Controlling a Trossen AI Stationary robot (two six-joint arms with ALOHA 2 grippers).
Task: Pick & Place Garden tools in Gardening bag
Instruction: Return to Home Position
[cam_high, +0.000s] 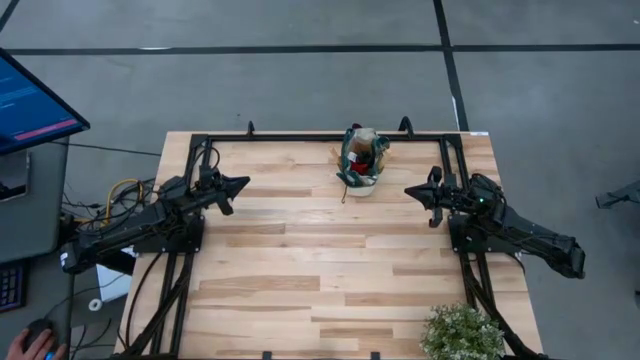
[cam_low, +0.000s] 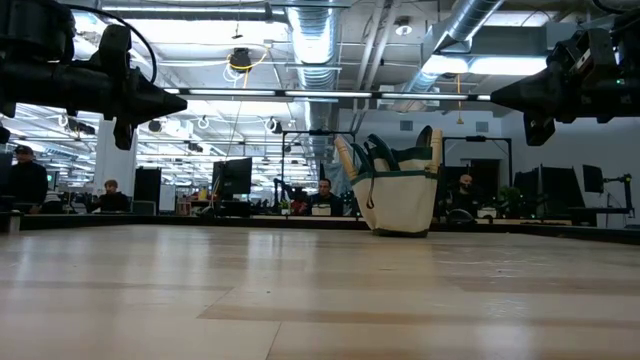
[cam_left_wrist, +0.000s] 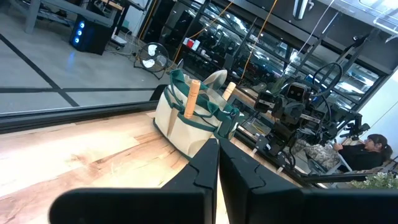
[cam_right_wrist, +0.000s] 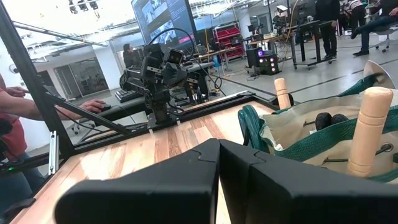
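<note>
- Nearest my wrist cameras are each arm's own dark fingers. The left gripper (cam_left_wrist: 217, 144) is closed, fingers pressed together with nothing between them. The right gripper (cam_right_wrist: 219, 144) is closed and empty in the same way.
- From above, both grippers hover over the counter (cam_high: 300, 260), one at each side. Their tips point inward toward each other, well apart from the gardening bag (cam_high: 362, 165).
- That bag stands upright at the far middle edge of the counter, between the two arms. The garden tools (cam_right_wrist: 369, 127) show as light wooden handles poking up out of it, with some metal and dark parts, and I see no tool lying loose on the wood.
- I judge the packing finished, so what remains is parking the arms.
- To do that well, I would draw each arm back along its own side. I would hold its height and never sweep across the middle, where the bag's green straps stand up and could snag.
- On the right I would watch the elbow, because the potted plant (cam_high: 462, 333) sits at the near corner, just beside that arm's base.
- I would leave both grippers closed and move slowly.
</note>
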